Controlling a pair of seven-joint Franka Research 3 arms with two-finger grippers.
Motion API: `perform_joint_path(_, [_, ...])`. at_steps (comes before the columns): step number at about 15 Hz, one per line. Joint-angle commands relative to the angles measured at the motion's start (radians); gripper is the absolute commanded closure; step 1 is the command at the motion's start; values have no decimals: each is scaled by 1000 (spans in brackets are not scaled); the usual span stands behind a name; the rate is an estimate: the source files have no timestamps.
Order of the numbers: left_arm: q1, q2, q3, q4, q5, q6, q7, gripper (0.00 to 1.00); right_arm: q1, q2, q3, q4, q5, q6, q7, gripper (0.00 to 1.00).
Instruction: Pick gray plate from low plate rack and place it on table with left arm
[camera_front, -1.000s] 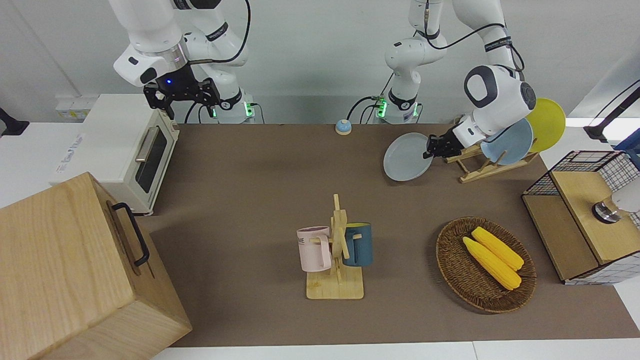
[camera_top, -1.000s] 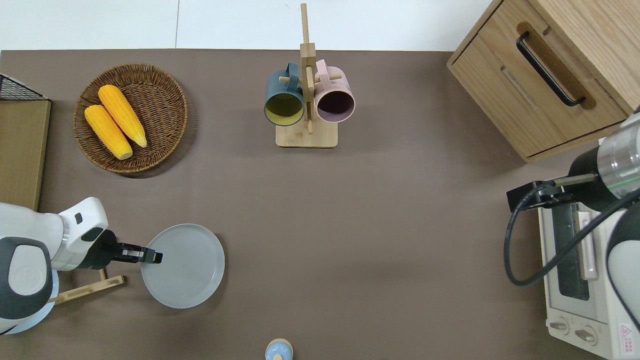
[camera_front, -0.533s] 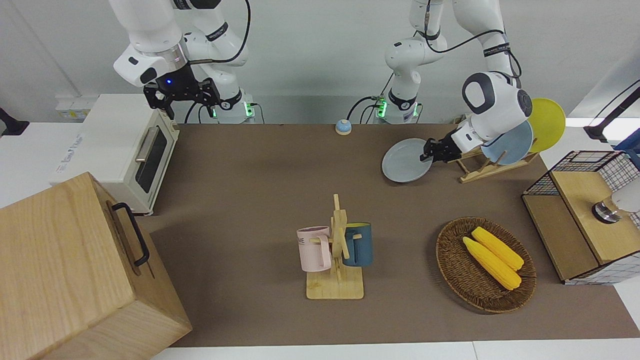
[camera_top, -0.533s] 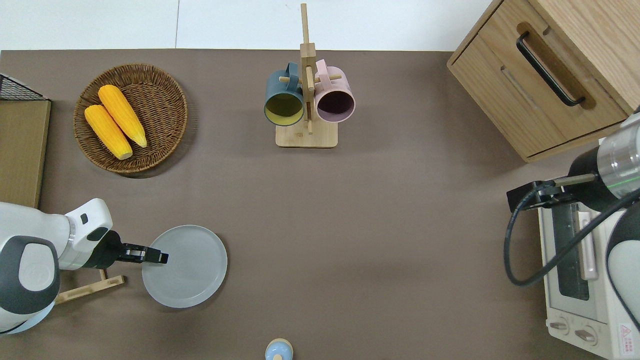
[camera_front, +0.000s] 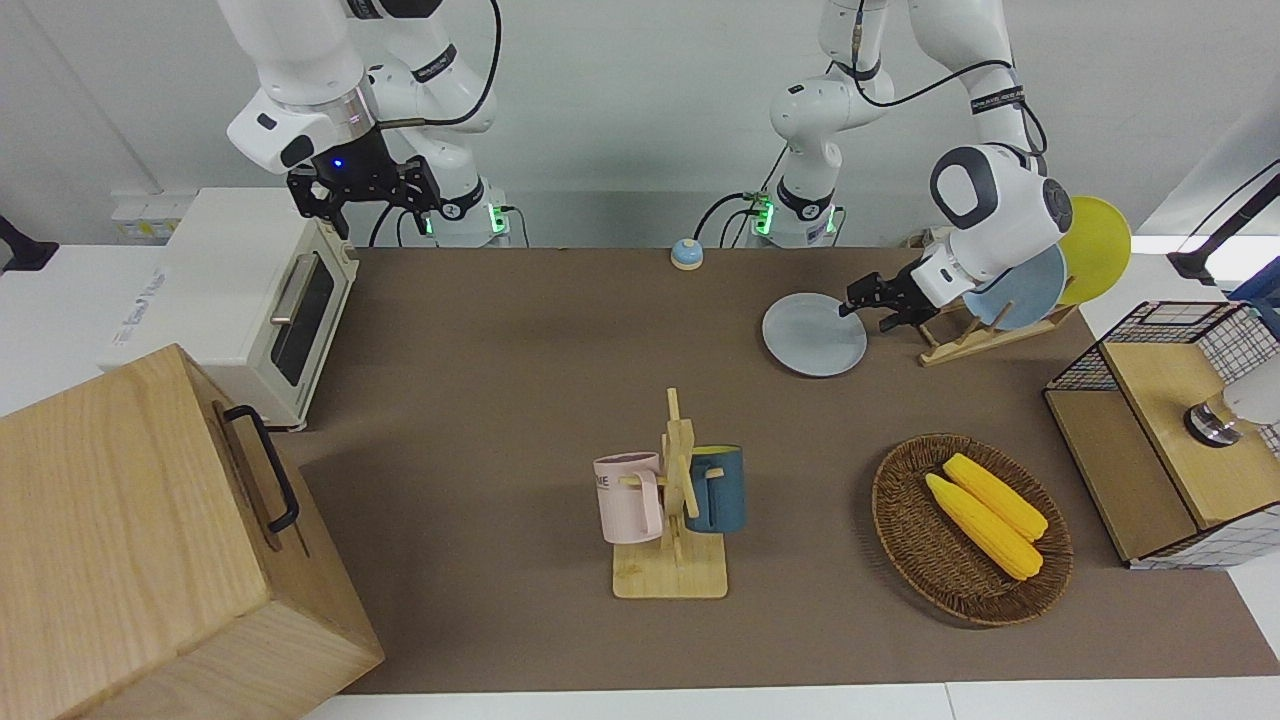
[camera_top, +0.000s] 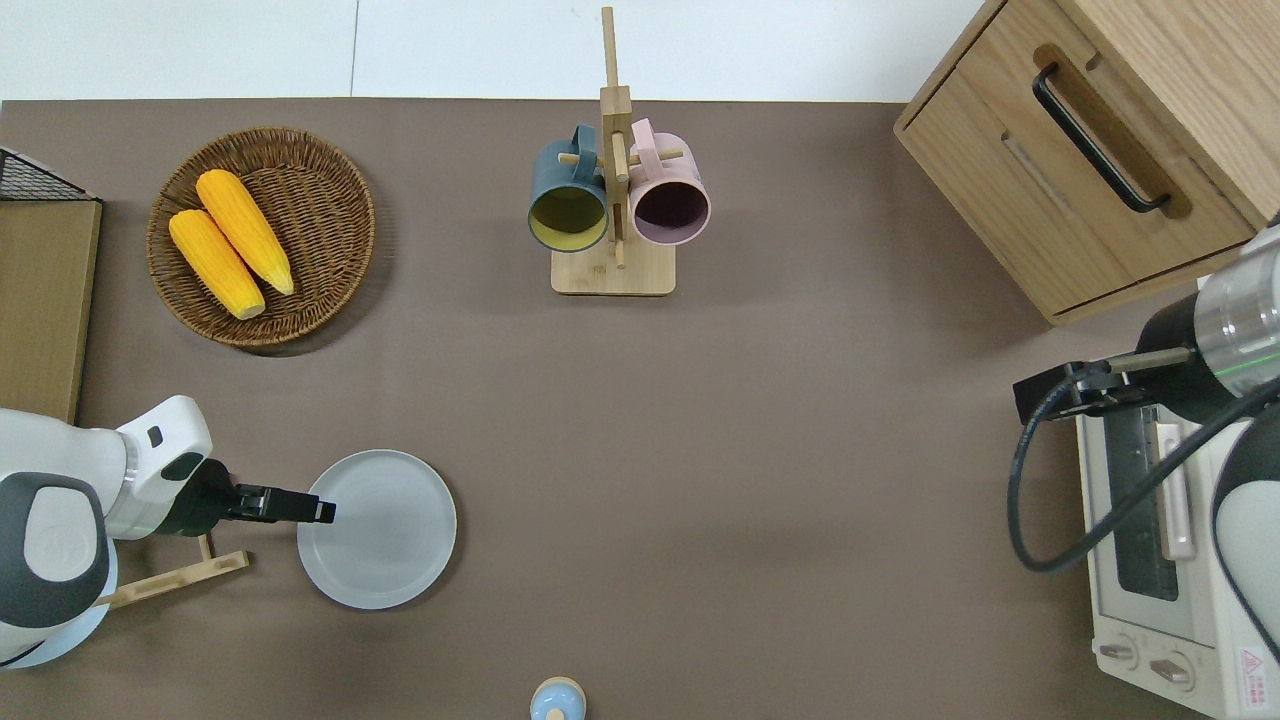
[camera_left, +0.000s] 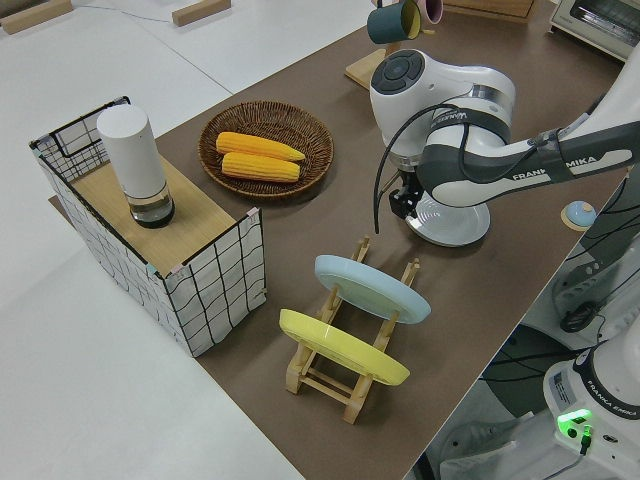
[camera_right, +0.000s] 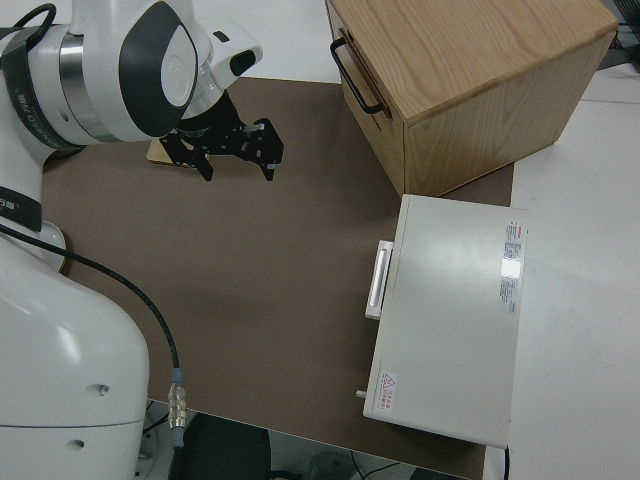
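Observation:
The gray plate (camera_front: 812, 338) lies flat on the table (camera_front: 520, 380), beside the low plate rack (camera_front: 958, 338) on the side toward the right arm's end. It also shows in the overhead view (camera_top: 385, 535) and the left side view (camera_left: 455, 222). My left gripper (camera_front: 866, 312) is at the plate's rim nearest the rack, its fingers apart and holding nothing; in the overhead view (camera_top: 322, 512) its tip overlaps that rim. The rack (camera_left: 350, 375) still holds a light-blue plate (camera_left: 370, 287) and a yellow plate (camera_left: 340, 345). My right gripper (camera_right: 238, 160) is parked and open.
A wicker basket (camera_top: 300, 300) with two corn cobs lies farther from the robots than the plate. A mug stand (camera_top: 612, 270) with two mugs stands mid-table. A small blue bell (camera_top: 557, 700), a toaster oven (camera_front: 250, 300), a wooden drawer box (camera_front: 130, 540) and a wire crate (camera_front: 1180, 440) stand around the edges.
The gray plate went from tilted and held to lying flat on the mat. The left gripper's fingers opened, let it go and drew back slightly toward the rack. The right arm stayed still.

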Motion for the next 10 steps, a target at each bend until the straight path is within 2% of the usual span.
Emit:
perform_joint_path(1, [5,-6,1,22,0,1,-1,19,-24,-2,22,8,-6,-11,12,17])
perform_joint_path(5, [-1,-11,-2,122,109,-49,-113,17,-24,-2,22,8,-6,-11,12,17])
perform_joint_path(10, [-17,-10,-27,337,274,-209,-272,15,-24,-2,22,8,-6,-11,12,17])
